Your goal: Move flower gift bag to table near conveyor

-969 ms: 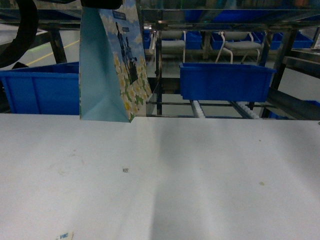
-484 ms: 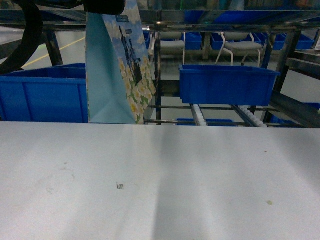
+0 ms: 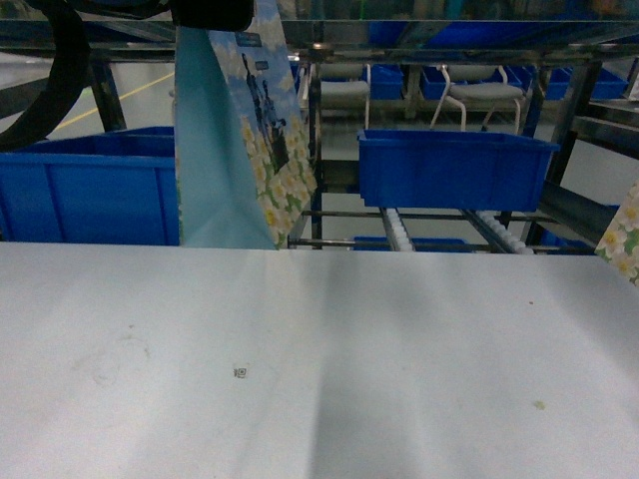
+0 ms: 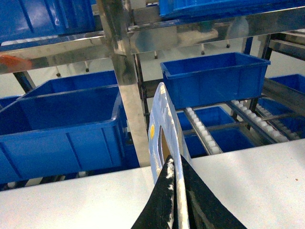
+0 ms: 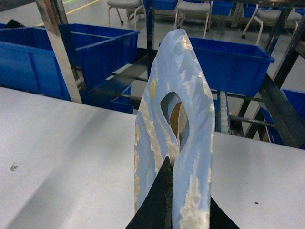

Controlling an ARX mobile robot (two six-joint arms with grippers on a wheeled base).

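Note:
A flower gift bag, light blue with white daisies, hangs over the far left edge of the table; its bottom is about level with that edge. My left gripper is shut on its top edge, and the left wrist view shows the bag's handle cutout pinched in the gripper. My right gripper is shut on a second flower bag above the table's right side. Only that bag's corner shows in the head view. The conveyor, with its white rollers, runs right behind the table.
Blue plastic bins sit on the racking: one at the left, one at centre right. Steel uprights stand just past the table edge. Chairs are further back. A tiny dark mark is on the tabletop.
The head view closed in on the racking. The left bag has shifted slightly to the right and swung. The second bag's corner has come into view at the right edge.

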